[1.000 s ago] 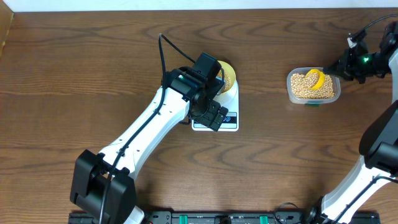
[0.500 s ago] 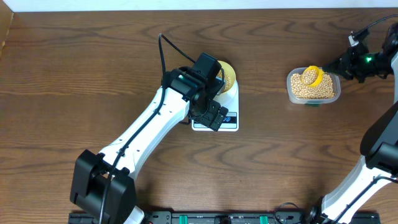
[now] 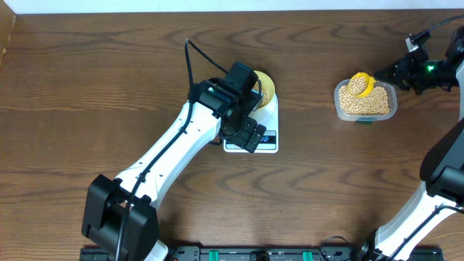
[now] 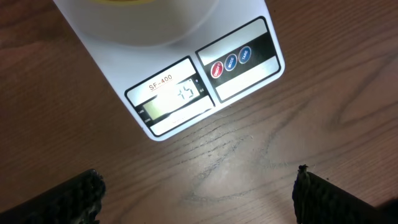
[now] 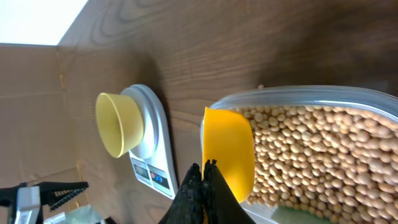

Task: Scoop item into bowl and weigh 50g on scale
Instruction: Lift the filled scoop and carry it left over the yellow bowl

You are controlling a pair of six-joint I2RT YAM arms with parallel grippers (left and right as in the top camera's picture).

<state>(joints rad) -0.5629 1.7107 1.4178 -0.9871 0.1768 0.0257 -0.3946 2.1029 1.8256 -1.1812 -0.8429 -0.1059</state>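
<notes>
The beans point(image 3: 368, 106) lie mostly in the clear plastic tub point(image 5: 298, 93) on the right of the desk point(image 3: 109, 65), which they fill most of the way, and a small heap of them rides in the yellow scoop point(image 3: 361, 85) held over the tub's left end. The right hand point(image 5: 204, 180) is closed tight on the scoop's handle. The pale yellow bowl point(image 5: 118, 123) stands on the round platform of the white scale point(image 4: 186, 93), well apart from the tub. It seems to hold some beans, but the left arm covers most of it from above and the right wrist view shows only its side, so how many I cannot tell. The scale's display point(image 4: 177, 99) is lit and shows what looks like two digits, too blurred to read surely. The left hand point(image 4: 199, 196) hangs well above the desk, over the scale's display end, fingers spread wide and holding nothing. I judge the task partway done: this scoopful has yet to be carried over, tipped in and checked against the target
</notes>
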